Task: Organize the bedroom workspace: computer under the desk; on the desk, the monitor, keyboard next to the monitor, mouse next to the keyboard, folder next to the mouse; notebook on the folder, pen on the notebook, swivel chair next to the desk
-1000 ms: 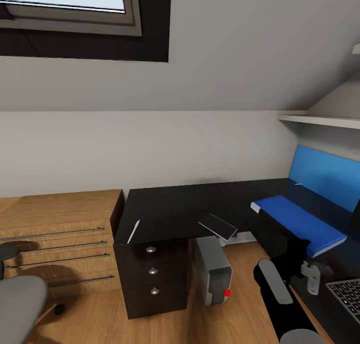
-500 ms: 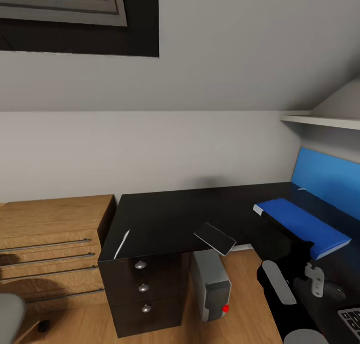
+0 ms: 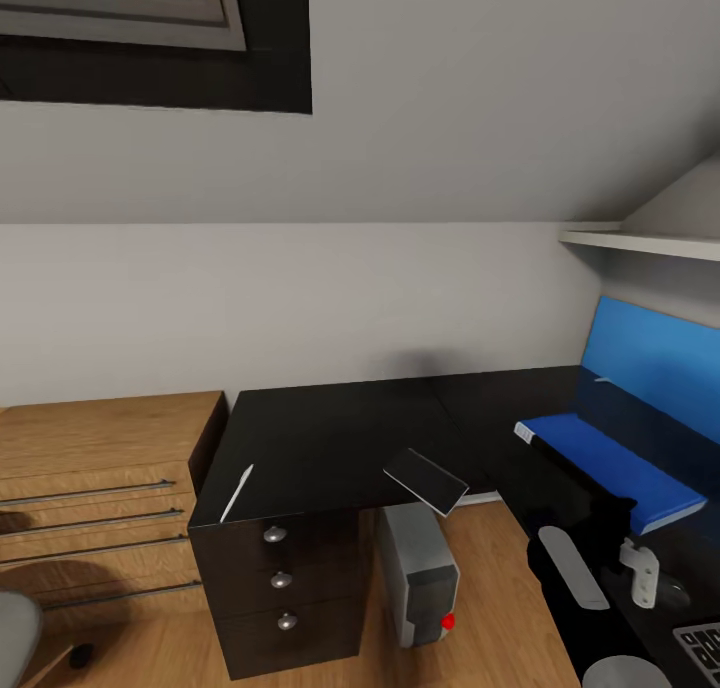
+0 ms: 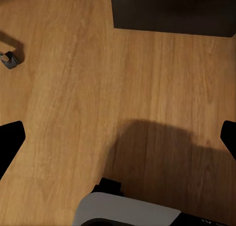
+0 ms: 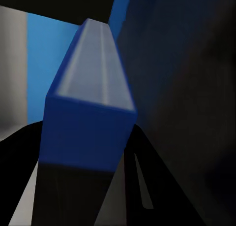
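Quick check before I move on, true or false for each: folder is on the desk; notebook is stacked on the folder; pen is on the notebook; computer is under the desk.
1. The folder lies on the desk: false, my right gripper holds it over the desk.
2. The notebook is stacked on the folder: false, it sits apart at the desk's front edge, overhanging.
3. The pen is on the notebook: false, it lies on the desk above the drawers.
4. The computer stands under the desk: true.

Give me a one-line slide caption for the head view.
Blue folder held over the black desk, notebook overhanging its edge, pen near the drawers.
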Available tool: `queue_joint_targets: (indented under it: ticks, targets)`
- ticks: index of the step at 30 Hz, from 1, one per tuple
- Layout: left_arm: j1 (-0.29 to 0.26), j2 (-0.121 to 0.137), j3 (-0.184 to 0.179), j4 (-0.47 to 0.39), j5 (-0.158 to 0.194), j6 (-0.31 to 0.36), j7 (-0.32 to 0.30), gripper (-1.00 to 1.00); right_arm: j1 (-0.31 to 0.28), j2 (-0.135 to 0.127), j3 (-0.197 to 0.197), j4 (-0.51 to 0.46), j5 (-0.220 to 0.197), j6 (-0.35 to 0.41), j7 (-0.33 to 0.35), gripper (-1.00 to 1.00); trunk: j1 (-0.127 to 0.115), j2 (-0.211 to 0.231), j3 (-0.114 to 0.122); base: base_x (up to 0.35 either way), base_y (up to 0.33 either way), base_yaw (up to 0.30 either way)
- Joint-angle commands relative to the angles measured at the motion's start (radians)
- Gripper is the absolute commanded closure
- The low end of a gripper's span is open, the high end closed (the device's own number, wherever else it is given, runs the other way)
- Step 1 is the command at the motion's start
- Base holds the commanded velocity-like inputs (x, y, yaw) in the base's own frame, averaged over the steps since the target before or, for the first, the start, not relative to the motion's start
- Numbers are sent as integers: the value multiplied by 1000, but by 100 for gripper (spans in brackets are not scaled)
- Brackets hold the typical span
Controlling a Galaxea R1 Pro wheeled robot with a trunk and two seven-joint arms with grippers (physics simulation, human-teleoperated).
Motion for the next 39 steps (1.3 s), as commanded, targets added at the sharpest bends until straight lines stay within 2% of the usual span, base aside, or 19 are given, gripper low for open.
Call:
queue_joint_targets:
  ticks: [1,17,20,21,24,26,39]
  targets:
    - [0,1,-6,-1,10,-4,6,-100,-1,0,1,-1,5,-1,-10,100,0,-1,-1,0,0,0]
    - [0,4,-3,-3,12,-6,5,-100,-1,6,9,-3,-3,4,-17,100,0,-1,-1,0,0,0]
    - [0,4,-3,-3,12,-7,5,-100,-1,6,9,-2,-3,21,-18,100,0,-1,-1,0,0,0]
    - [0,4,-3,-3,12,-6,5,-100,-1,6,8,-2,-6,49,-19,100,0,-1,-1,0,0,0]
    - [0,4,-3,-3,12,-6,6,-100,-1,6,5,-2,-37,109,-18,100,0,-1,-1,0,0,0]
    - [0,4,-3,-3,12,-6,6,-100,-1,5,3,-2,-78,131,-17,100,0,-1,-1,0,0,0]
    - [0,4,-2,-3,12,-6,6,-100,-1,3,1,5,-96,139,-19,100,0,-1,-1,0,0,0]
